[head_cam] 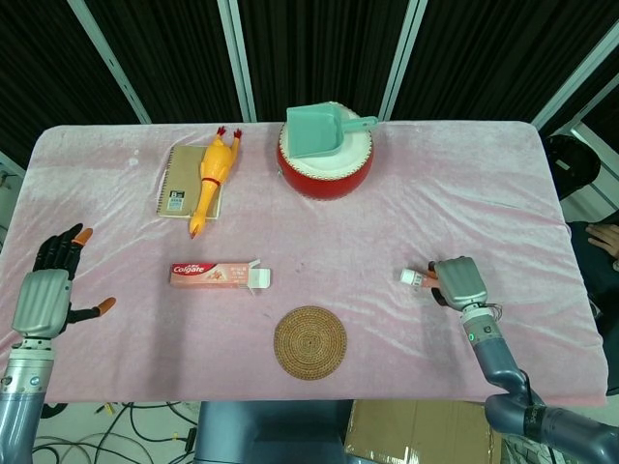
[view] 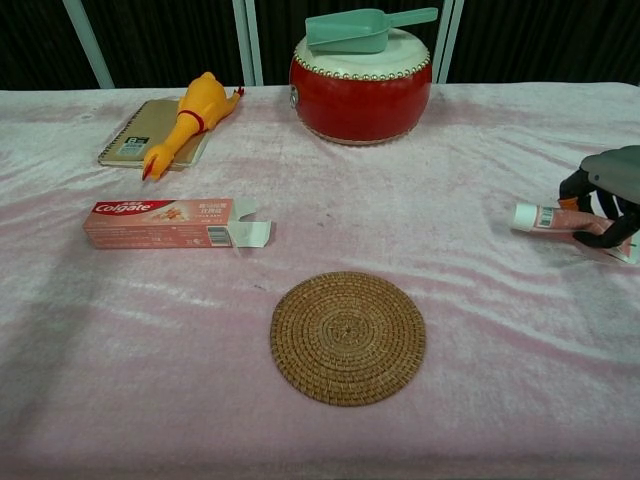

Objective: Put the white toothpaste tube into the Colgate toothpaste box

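Observation:
The white toothpaste tube (head_cam: 413, 278) (view: 541, 217) lies at the right of the pink table, its white cap pointing left. My right hand (head_cam: 456, 282) (view: 606, 193) grips the tube's rear part with its fingers curled over it; the cap end and the tail end show. The Colgate box (head_cam: 215, 275) (view: 160, 222) lies flat at centre left, its flap open at the right end. My left hand (head_cam: 46, 290) hovers near the table's left edge, fingers spread and holding nothing; it shows only in the head view.
A round wicker coaster (head_cam: 309, 342) (view: 347, 337) sits near the front between box and tube. At the back stand a red drum (head_cam: 325, 166) (view: 361, 90) topped by a teal scoop (head_cam: 322, 130), and a rubber chicken (head_cam: 213, 172) on a notebook (head_cam: 176, 184).

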